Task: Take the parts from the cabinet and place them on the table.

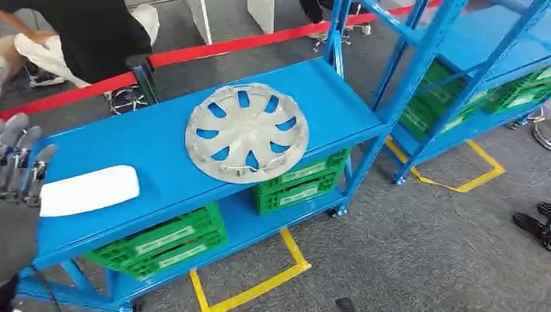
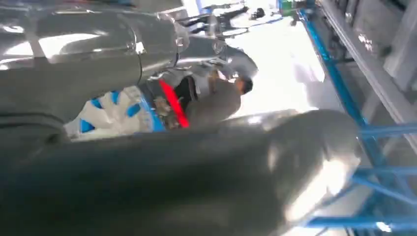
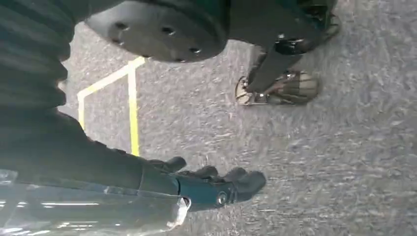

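Raised at the head view's left edge, the left robot hand is seen with fingers spread, nothing held. Just beside it a white part lies on the blue shelf; a hubcap overhangs the front edge and could be knocked off by a careless reach. The right robot hand hangs near the floor, fingers curled, empty.

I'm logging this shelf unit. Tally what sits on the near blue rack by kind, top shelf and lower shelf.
Silver wheel cover, top shelf: 1
White flat part, top shelf: 1
Green crates, lower shelf: 4, two under the white part, two under the wheel cover
Total: 6
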You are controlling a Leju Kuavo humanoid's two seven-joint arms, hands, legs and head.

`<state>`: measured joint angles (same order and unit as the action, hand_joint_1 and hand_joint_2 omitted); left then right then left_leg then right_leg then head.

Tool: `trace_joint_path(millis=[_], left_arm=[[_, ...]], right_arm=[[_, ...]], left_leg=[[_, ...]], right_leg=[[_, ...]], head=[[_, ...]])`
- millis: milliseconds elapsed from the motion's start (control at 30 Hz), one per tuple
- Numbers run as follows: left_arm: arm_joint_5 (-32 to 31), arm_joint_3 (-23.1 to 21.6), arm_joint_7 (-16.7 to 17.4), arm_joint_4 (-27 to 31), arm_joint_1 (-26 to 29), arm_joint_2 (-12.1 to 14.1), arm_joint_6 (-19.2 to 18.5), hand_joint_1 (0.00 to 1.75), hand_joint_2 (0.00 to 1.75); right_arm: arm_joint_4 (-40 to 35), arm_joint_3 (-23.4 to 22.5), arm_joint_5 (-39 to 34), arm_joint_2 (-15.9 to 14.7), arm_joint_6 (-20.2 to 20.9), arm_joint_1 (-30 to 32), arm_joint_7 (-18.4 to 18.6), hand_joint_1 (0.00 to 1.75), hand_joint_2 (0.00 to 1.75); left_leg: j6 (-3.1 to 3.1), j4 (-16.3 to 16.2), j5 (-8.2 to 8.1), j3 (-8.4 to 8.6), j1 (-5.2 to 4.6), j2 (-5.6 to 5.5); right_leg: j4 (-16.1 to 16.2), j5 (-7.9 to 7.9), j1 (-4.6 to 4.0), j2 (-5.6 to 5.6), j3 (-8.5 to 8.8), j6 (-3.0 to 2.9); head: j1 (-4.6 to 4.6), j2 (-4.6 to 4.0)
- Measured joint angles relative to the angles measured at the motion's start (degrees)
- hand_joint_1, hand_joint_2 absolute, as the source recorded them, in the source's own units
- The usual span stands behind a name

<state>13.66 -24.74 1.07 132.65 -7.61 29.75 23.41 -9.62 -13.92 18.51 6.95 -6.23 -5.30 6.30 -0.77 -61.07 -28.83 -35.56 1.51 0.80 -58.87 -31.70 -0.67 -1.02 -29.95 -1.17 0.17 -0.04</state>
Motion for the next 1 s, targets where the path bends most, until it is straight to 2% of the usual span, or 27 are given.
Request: trace_joint_path(millis=[33, 167, 333, 500, 533, 567, 600, 633, 700, 767, 800, 900, 933, 1000], left_arm=[[0.0, 0.0, -0.1, 0.0, 0.1, 0.0, 0.0, 0.00, 0.00], [0.1, 0.0, -0.4, -0.1, 0.0, -0.1, 0.0, 0.00, 0.00], [0.2, 0.0, -0.5, 0.0, 0.0, -0.1, -0.1, 0.00, 0.00], [-0.1, 0.0, -0.4, 0.0, 0.0, -0.2, -0.2, 0.00, 0.00], [-1.1, 0.0, 0.1, 0.0, 0.0, -0.1, -0.1, 0.00, 1.75], [-5.0, 0.0, 1.9, 0.0, -0.1, -0.1, 0.6, 0.00, 1.75], [-10.2, 0.0, 4.8, -0.1, -0.2, -0.1, 1.0, 0.00, 1.75], [-19.8, -0.1, 8.8, -0.2, -0.6, -0.1, 0.9, 0.00, 1.75], [-32.9, -0.4, 15.3, -0.5, -1.9, -0.1, -0.6, 0.00, 1.75], [-40.0, -0.9, 19.2, -0.7, -3.4, -0.1, -2.8, 0.00, 1.75], [-44.2, -1.4, 21.5, -1.1, -4.6, -0.1, -5.2, 0.00, 1.75], [-51.0, -3.8, 25.8, -3.2, -10.0, -0.2, -12.6, 0.00, 1.75], [-52.2, -4.8, 26.4, -4.2, -12.2, -0.2, -14.9, 0.00, 1.75], [-53.3, -7.0, 26.9, -6.8, -15.8, -0.6, -17.1, 0.00, 1.75]], right_arm=[[0.0, 0.0, -0.1, 0.0, 0.0, 0.1, -0.3, 0.00, 1.75], [0.0, 0.0, -0.6, -0.1, 1.5, 0.2, -0.5, 0.00, 1.75], [0.0, 0.0, -0.6, -0.1, 1.9, 0.1, -0.5, 0.00, 1.75], [0.0, 0.0, -0.7, -0.1, 2.0, 0.0, -0.2, 0.00, 1.75], [0.0, 0.0, -0.7, 0.0, 2.0, 0.0, -0.2, 0.00, 1.75], [0.0, 0.0, -0.9, 0.0, 2.0, 0.0, -0.1, 0.00, 1.75], [0.0, 0.0, -1.1, 0.0, 2.0, 0.0, 0.0, 0.00, 1.75], [0.0, 0.0, -1.2, 0.0, 2.0, 0.0, 0.4, 0.00, 1.75], [0.0, 0.0, -1.2, 0.0, 2.0, 0.0, 0.6, 0.00, 1.75], [0.0, 0.0, -1.2, 0.0, 2.0, 0.0, 0.7, 0.00, 1.75], [0.0, 0.0, -1.1, 0.1, 2.0, 0.0, 0.7, 0.00, 1.75], [0.0, 0.0, -0.4, 0.1, 2.3, -0.1, 0.6, 0.00, 1.75], [0.0, 0.1, -0.1, 0.1, 2.4, -0.2, 0.5, 0.00, 1.75], [0.0, 0.5, 0.1, 0.2, 2.5, -0.3, 0.5, 0.00, 1.75]], left_leg=[[-0.37, 0.0, -0.13, -0.02, -0.04, -0.05], [-0.33, 0.0, -0.29, -0.06, -0.19, -0.29], [-0.03, 0.0, -0.47, -0.04, -0.40, -0.84], [0.21, 0.0, -0.45, 0.03, -0.62, -1.12], [0.22, 0.0, -0.45, 0.03, -0.62, -1.13], [0.23, 0.0, -0.44, 0.03, -0.64, -1.14], [0.24, 0.0, -0.43, 0.05, -0.65, -1.15], [0.28, 0.0, -0.41, 0.06, -0.64, -1.20], [0.32, 0.0, -0.38, 0.08, -0.64, -1.34], [0.34, 0.0, -0.36, 0.13, -0.63, -1.48], [0.34, 0.0, -0.34, 0.14, -0.61, -1.61], [0.37, 0.0, -0.27, 0.14, -0.58, -2.02], [0.38, 0.0, -0.26, 0.14, -0.58, -2.13], [0.36, 0.0, -0.21, 0.14, -0.58, -2.24]], right_leg=[[0.4, 0.26, 0.02, 0.02, 0.02, 0.16], [1.1, 0.16, 0.10, 0.09, 0.36, 0.28], [1.4, 0.10, 0.25, 0.42, 0.53, 0.38], [1.5, 0.01, 0.48, 0.67, 0.62, 0.81], [1.5, 0.02, 0.51, 0.67, 0.62, 1.22], [1.5, 0.03, 0.56, 0.67, 0.62, 1.47], [1.5, 0.03, 0.57, 0.67, 0.62, 1.47], [1.5, 0.03, 0.56, 0.69, 0.62, 1.47], [1.5, 0.03, 0.56, 0.75, 0.64, 1.54], [1.5, 0.04, 0.56, 0.80, 0.65, 1.59], [1.5, 0.04, 0.56, 0.88, 0.59, 1.59], [1.5, 0.03, 0.56, 1.16, 0.63, 1.60], [1.5, 0.03, 0.56, 1.22, 0.65, 1.60], [1.5, 0.03, 0.56, 1.27, 0.68, 1.60]], head=[[0.53, 0.00], [0.88, 0.00], [0.90, 0.00], [0.79, 0.00], [0.81, 0.00], [0.81, 0.00], [0.77, 0.00], [0.71, 0.00], [0.79, 0.00], [0.66, 0.00], [0.66, 0.00], [0.70, 0.00], [0.71, 0.00], [0.66, 0.00]])
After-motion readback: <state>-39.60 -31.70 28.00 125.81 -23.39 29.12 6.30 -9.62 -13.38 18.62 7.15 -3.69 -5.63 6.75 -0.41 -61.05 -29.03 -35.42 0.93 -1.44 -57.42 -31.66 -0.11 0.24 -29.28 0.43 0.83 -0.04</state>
